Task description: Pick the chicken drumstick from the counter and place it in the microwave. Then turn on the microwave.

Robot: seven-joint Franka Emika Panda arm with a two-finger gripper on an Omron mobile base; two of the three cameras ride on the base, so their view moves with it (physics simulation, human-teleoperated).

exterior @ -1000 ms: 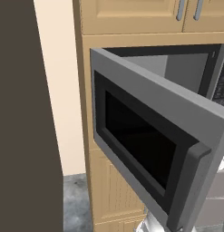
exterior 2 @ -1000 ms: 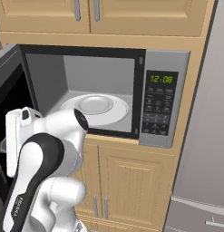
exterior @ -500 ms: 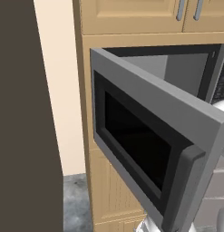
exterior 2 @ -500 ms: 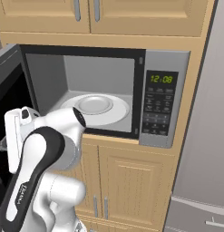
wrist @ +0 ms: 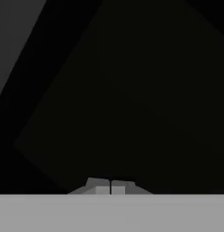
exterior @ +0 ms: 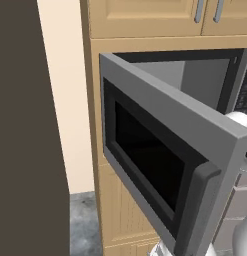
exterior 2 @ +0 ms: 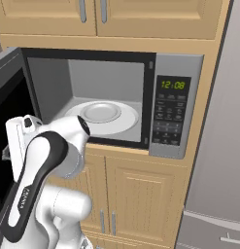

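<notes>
The microwave (exterior 2: pixel 177 73) stands open, its black-window door (exterior: pixel 160 150) swung out to the left. Inside, a white plate (exterior 2: pixel 101 112) rests on the round white turntable (exterior 2: pixel 122 125). The chicken drumstick and the counter are out of view. My arm bends up in front of the lower cabinets, and its white hand (exterior 2: pixel 17 141) sits by the inner face of the door (exterior 2: pixel 7 97). In the hand view my gripper (wrist: pixel 110 188) is shut, its tips together with nothing between them, facing a dark surface close ahead.
Wooden cabinets (exterior 2: pixel 141 17) hang above the microwave and cabinet doors (exterior 2: pixel 141 194) sit below it. A grey fridge (exterior 2: pixel 223 146) stands to the right. A dark tall panel (exterior: pixel 25 125) fills the left. The keypad (exterior 2: pixel 170 116) shows a green clock.
The door's free edge has shifted slightly left and looms larger in the left base view. My arm has moved a little left with it. The gripper stays shut.
</notes>
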